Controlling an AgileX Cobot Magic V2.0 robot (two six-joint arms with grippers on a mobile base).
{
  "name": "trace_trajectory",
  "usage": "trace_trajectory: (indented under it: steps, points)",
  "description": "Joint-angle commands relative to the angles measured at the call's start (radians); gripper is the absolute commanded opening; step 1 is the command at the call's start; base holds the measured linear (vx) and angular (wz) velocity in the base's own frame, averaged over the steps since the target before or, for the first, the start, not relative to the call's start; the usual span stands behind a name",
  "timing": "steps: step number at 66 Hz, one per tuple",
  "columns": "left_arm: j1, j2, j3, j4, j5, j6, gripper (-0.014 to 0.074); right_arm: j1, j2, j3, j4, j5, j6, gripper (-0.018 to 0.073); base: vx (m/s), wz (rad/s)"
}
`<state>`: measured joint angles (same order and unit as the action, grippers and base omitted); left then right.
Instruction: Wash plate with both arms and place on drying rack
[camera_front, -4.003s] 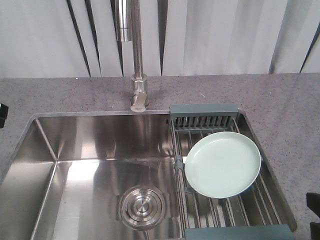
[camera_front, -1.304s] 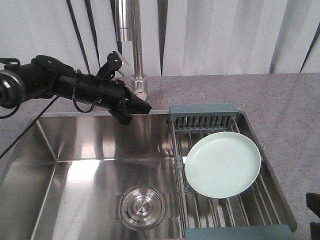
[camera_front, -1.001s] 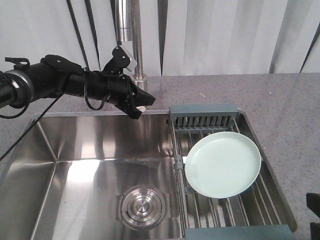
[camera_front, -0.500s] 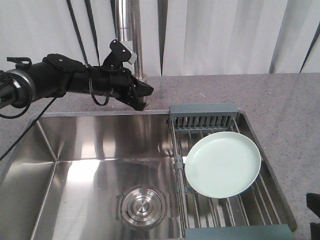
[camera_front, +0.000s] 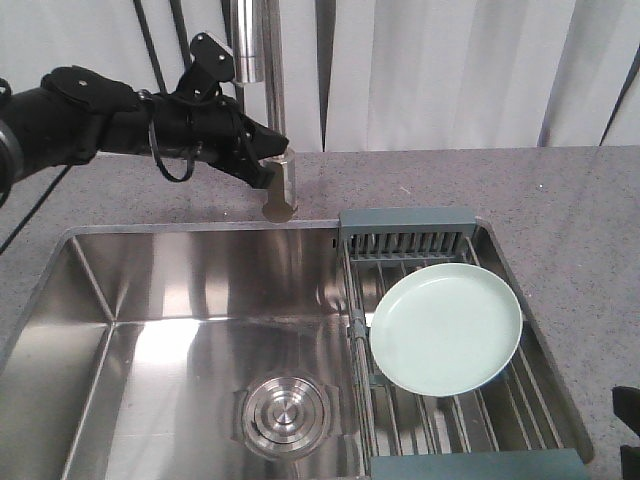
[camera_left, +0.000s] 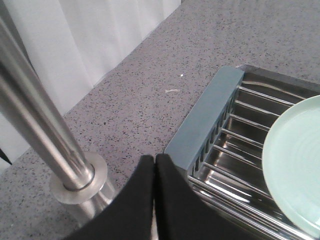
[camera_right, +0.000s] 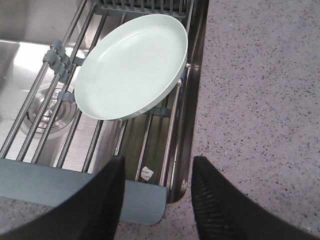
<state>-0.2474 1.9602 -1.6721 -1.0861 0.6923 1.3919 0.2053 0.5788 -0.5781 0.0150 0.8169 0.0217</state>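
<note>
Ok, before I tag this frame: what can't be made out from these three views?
- Faucet handle, front view: the left gripper covers part of it, so contact is unclear.
- Faucet spout: cut off by the front view's top edge; the left wrist view shows only the stem.
- Right gripper: only its fingers show in its wrist view; in the front view it is barely visible at the bottom right corner.
- Small scrap under the drying rack, beside the plate: too small to identify.
</note>
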Motion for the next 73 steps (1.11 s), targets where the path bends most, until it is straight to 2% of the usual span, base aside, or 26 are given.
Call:
trace_trajectory:
  steps: [1,5,20,24,28,35,51,62,73]
  points:
    - [0.017,-0.101,-0.032,0.039,0.037,-0.139,-0.0006,0.002,0.002,-0.025,-0.004,-0.058,0.0,0.0319,0.0,0.0]
    - [0.036,-0.123,-0.032,0.107,0.067,-0.25,-0.0006,0.002,0.002,-0.025,-0.004,-0.058,0.0,0.0319,0.0,0.0]
    - [0.106,-0.231,-0.013,0.441,0.148,-0.673,-0.0006,0.002,0.002,-0.025,-0.004,-0.058,0.0,0.0319,0.0,0.0]
    - [0.122,-0.272,0.031,0.519,0.136,-0.757,-0.0006,0.002,0.002,-0.025,-0.004,-0.058,0.0,0.0319,0.0,0.0]
    - [0.136,-0.321,0.101,0.574,0.097,-0.809,-0.0006,0.002,0.002,-0.025,-0.004,-0.058,0.0,0.0319,0.0,0.0]
    - [0.156,-0.423,0.263,0.618,0.018,-0.839,-0.0006,0.002,0.002,-0.025,-0.004,-0.058,0.0,0.0319,0.0,0.0]
    - [0.217,-0.634,0.581,0.619,-0.08,-0.864,-0.0006,0.002,0.002,-0.025,-0.004,-0.058,0.0,0.0319,0.0,0.0]
    - [0.254,-0.765,0.733,0.621,-0.096,-0.897,-0.0006,0.002,0.002,-0.025,-0.004,-0.059,0.0,0.0319,0.0,0.0]
    - [0.261,-0.874,0.859,0.626,-0.096,-0.923,-0.0006,0.002,0.002,-0.025,-0.004,-0.059,0.0,0.0319,0.0,0.0]
